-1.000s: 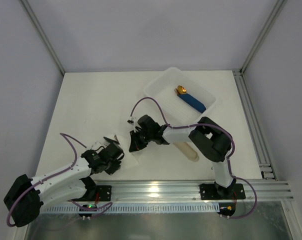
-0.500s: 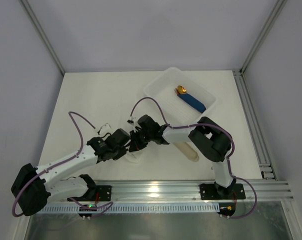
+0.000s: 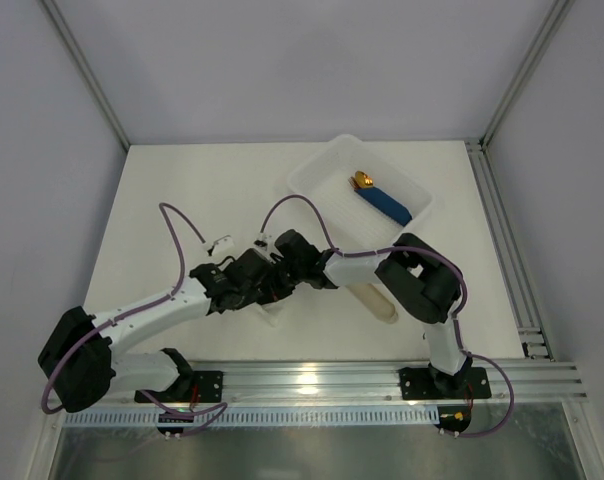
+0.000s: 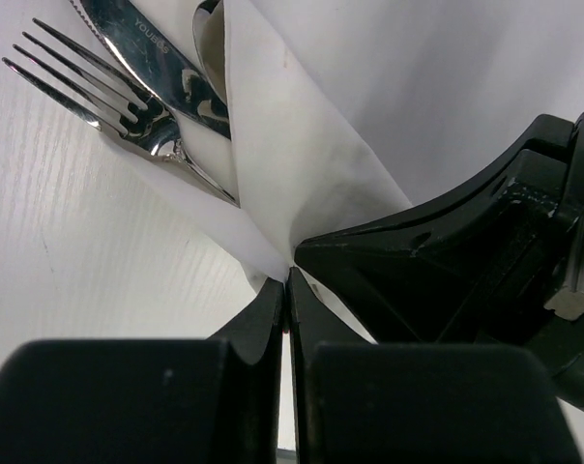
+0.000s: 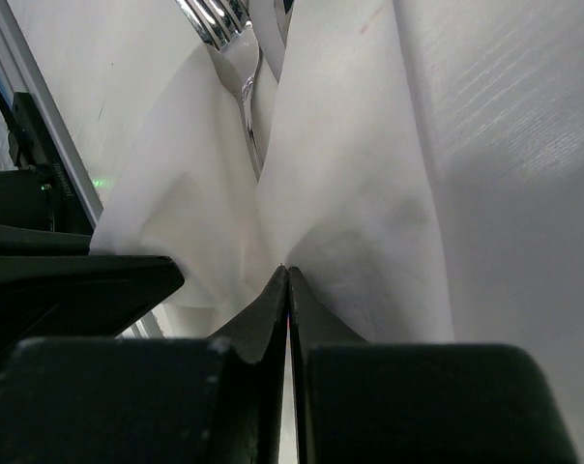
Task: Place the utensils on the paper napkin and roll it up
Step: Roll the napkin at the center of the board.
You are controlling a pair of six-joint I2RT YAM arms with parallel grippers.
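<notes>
**Both wrist views and the top view.** The utensils, a fork, a knife blade and part of a third piece, lay on the paper napkin near the front middle of the table, with one flap of the sheet already folded over their handles. Only the tines and blade tip stood clear of the paper. The left gripper and the right gripper met nose to nose over the bundle. Each had its jaws pressed together on a puckered fold of the sheet, so each appeared to pinch paper alone, not metal. The napkin looked thin, soft and easily torn; it would crease wherever nipped and would not hold a roll unaided. The cutlery looked stiff, smooth and comparatively heavy, likely to slide out of a loose wrap. A sound hold was therefore judged to be on the paper's folded edge beside the handles. The white tray stood well apart behind.
</notes>
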